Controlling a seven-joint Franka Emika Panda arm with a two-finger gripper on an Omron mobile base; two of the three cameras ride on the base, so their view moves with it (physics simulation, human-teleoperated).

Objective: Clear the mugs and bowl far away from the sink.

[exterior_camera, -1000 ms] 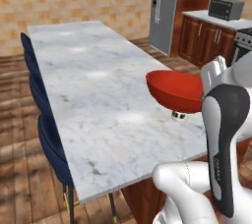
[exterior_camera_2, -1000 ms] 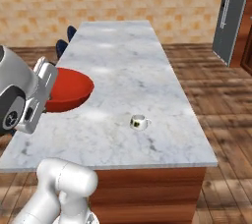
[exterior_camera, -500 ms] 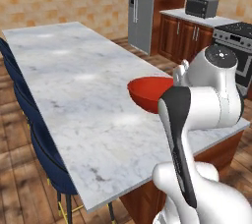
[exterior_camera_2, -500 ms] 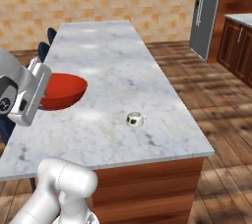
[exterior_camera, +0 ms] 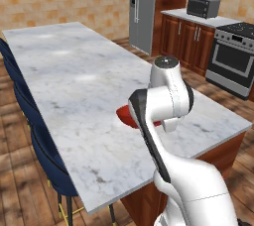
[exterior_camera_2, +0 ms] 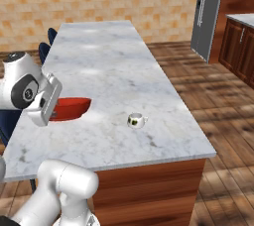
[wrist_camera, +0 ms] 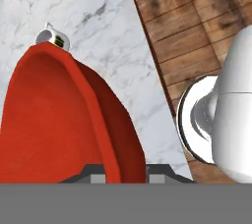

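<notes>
My gripper [wrist_camera: 127,176] is shut on the rim of the wide red bowl [wrist_camera: 59,120], whose wall passes between the two fingertips. The bowl [exterior_camera_2: 72,108] hangs low over the near part of the marble island counter [exterior_camera_2: 109,66], beside my hand; whether it touches the top I cannot tell. From the left base view, a slice of the bowl [exterior_camera: 126,117] shows behind my forearm. A squat white mug [exterior_camera_2: 135,120] with a dark mark stands on the counter to the right of the bowl, a little apart, and shows past the bowl's rim [wrist_camera: 52,38]. The sink is out of view.
Blue stools [exterior_camera: 30,121] line the island's left side. A steel fridge [exterior_camera: 144,7], a microwave [exterior_camera: 203,7] on wooden cabinets and a stove [exterior_camera: 233,56] stand beyond. The counter's near edge [exterior_camera_2: 114,163] drops to wooden floor [exterior_camera_2: 223,96].
Both base views have shifted, so the base has turned a little to the right. The arm has folded in and brought the bowl down closer to the countertop, still gripped.
</notes>
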